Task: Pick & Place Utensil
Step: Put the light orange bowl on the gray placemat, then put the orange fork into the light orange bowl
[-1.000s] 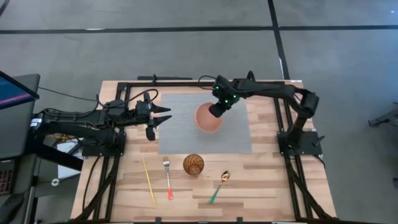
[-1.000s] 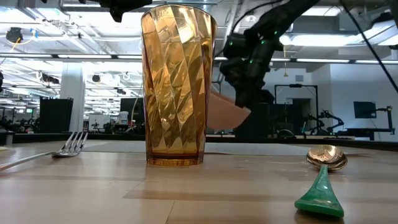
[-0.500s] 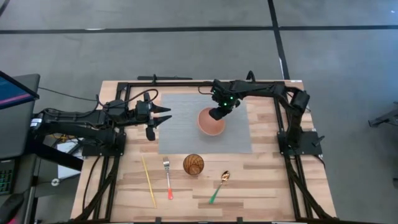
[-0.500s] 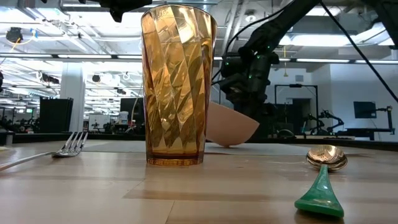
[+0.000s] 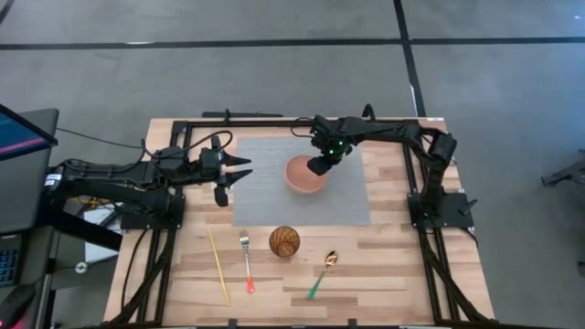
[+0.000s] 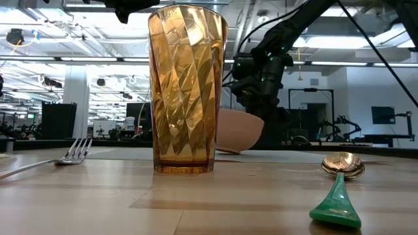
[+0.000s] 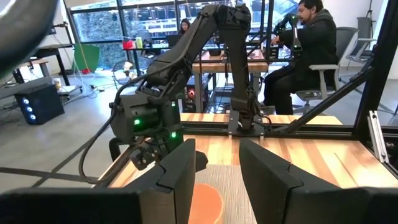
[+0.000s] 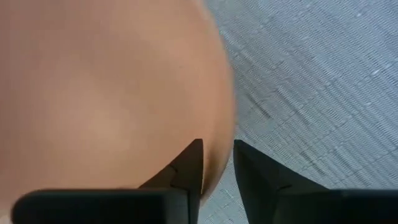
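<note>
We note the fork [image 5: 246,262] on bare table [image 5: 384,265] near-left of amber glass [image 5: 284,241], long axis near-far, tines pointing far. Right gripper [image 5: 317,164] releases the pink bowl [image 5: 303,175] rim on grey mat [image 5: 265,196]; left gripper [image 5: 239,170] hovers with fingers parted at mat's left edge.

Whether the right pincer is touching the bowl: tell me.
Touching. In the right wrist view the right pincer straddles the bowl rim, one finger inside and one outside, with a gap beside the rim.

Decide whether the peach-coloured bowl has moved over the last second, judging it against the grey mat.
Yes. The peach-coloured bowl, released by the right tool, has shifted slightly leftward on the grey mat and settled from tilted to level.
</note>
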`<state>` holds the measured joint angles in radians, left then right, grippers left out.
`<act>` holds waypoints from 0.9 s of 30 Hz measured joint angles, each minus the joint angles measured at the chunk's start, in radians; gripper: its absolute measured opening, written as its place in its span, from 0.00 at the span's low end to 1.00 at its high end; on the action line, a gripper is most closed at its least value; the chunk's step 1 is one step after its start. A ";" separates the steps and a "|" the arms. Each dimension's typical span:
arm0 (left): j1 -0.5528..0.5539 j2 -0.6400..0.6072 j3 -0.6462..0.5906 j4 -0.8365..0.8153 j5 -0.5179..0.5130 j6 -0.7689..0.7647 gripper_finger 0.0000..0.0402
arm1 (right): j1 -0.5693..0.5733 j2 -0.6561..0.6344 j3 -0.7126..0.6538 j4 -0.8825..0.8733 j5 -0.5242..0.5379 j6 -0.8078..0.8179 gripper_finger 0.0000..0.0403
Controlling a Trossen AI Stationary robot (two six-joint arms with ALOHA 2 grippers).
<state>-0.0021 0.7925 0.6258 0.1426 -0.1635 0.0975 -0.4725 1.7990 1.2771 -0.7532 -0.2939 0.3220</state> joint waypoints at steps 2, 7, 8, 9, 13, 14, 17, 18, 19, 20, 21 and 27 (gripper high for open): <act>0.000 0.000 0.000 0.000 0.000 -0.003 0.32 | -0.003 -0.005 0.011 -0.013 -0.034 0.000 0.21; 0.000 0.002 0.000 -0.001 0.055 -0.009 0.32 | -0.005 -0.007 0.056 -0.023 -0.222 0.000 0.22; 0.000 0.003 0.000 -0.005 0.074 -0.009 0.32 | -0.004 -0.007 0.065 -0.018 -0.247 0.000 0.22; 0.000 0.003 0.000 -0.006 0.090 -0.009 0.32 | -0.003 -0.007 0.074 -0.016 -0.257 0.001 0.22; 0.000 0.003 0.000 -0.005 0.113 -0.053 0.32 | -0.008 -0.009 0.097 -0.037 -0.258 0.008 0.22; 0.000 0.003 0.000 -0.005 0.113 -0.067 0.32 | -0.012 -0.009 0.100 -0.038 -0.258 0.008 0.22; 0.000 0.003 0.000 -0.010 0.123 -0.102 0.32 | -0.024 -0.009 0.108 -0.039 -0.256 0.008 0.22; 0.000 0.003 0.000 -0.015 0.136 -0.111 0.32 | -0.026 -0.009 0.109 -0.039 -0.256 0.008 0.22; 0.000 0.003 0.000 -0.024 0.151 -0.126 0.32 | -0.027 -0.009 0.109 -0.038 -0.256 0.008 0.22; 0.000 0.003 0.000 -0.038 0.167 -0.143 0.32 | -0.027 -0.009 0.109 -0.037 -0.256 0.007 0.22; 0.000 0.003 0.000 -0.060 0.177 -0.168 0.32 | -0.027 -0.009 0.109 -0.037 -0.256 0.003 0.22; -0.033 0.031 0.000 -0.336 0.194 -0.416 0.32 | -0.021 -0.009 0.109 -0.035 -0.256 -0.056 0.22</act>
<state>-0.0350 0.8232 0.6258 -0.1930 0.0309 -0.3184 -0.4934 1.7905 1.3865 -0.7881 -0.5503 0.2655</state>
